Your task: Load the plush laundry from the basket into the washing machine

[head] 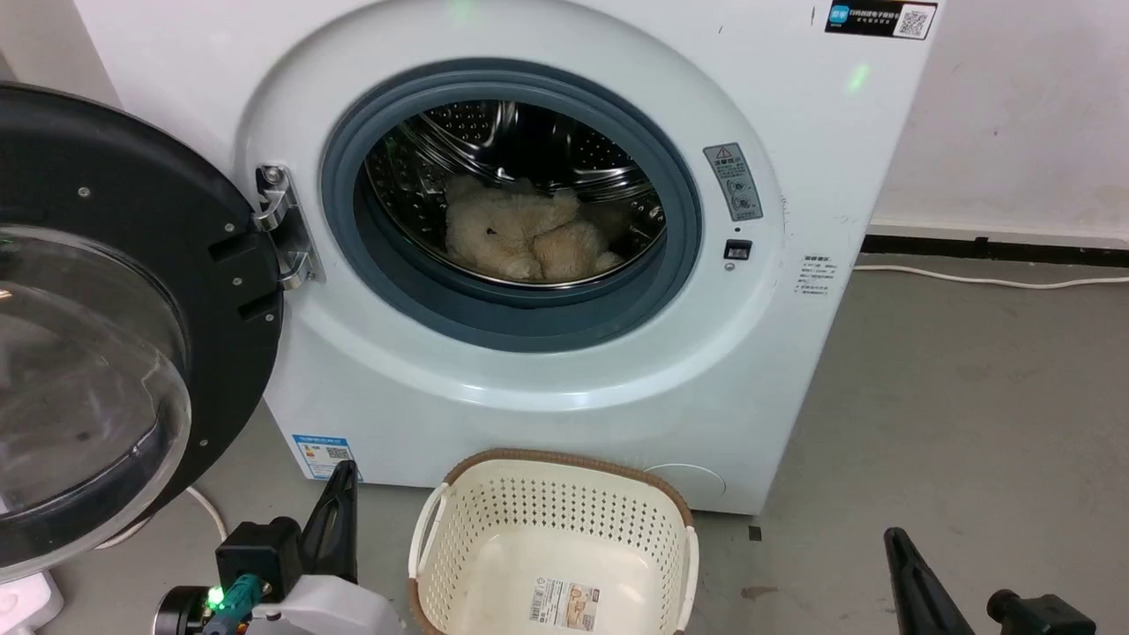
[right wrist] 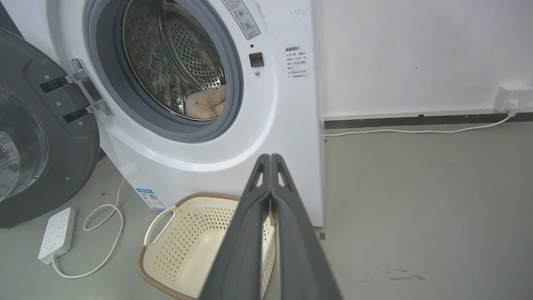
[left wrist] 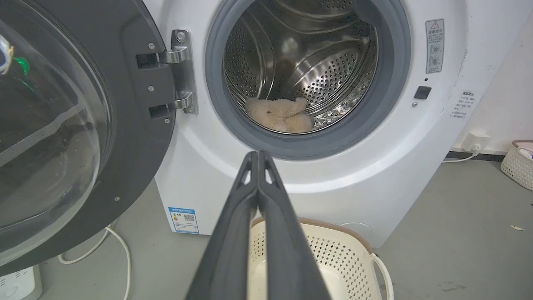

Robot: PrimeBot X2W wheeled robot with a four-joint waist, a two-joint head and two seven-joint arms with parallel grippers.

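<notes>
Plush: the plush (head: 520, 234) lay low in the drum (head: 494, 123), behind the grey seal (head: 529, 309), lumpy limbs folded together.
Basket: the basket (head: 564, 507) stood on the floor (head: 953, 397) just before the washer (head: 617, 414), with nothing in it but a label sticker on its bottom.
Left gripper: the left gripper (left wrist: 258, 154) had its fingers pressed together on nothing, tips in the air before the washer's front and by the basket's left side.
Right gripper: the right gripper (right wrist: 270, 157) was the same, fingers together and empty, to the right of the basket.
Handling: the plush looked light, soft and limp. It would likely squash under a pinch and sag from wherever it was held. The shaggy pile should give grip, not slide, and nothing about it looked fragile.
Where to hold: a limb or a thick fold of the body seemed best, since a pinch of fur alone might pull free.
Materials: the plush was cream-beige long pile. The drum was shiny perforated steel with raised ribs, and the seal dull rubber. The basket was cream perforated plastic with a brown woven-look rim and loop handles. The washer was a smooth white shell.
Door: the door (head: 176, 229) stood swung wide to the left, black-rimmed with a domed clear pane.
Progress: loading looked done, with the door not yet shut.
</notes>
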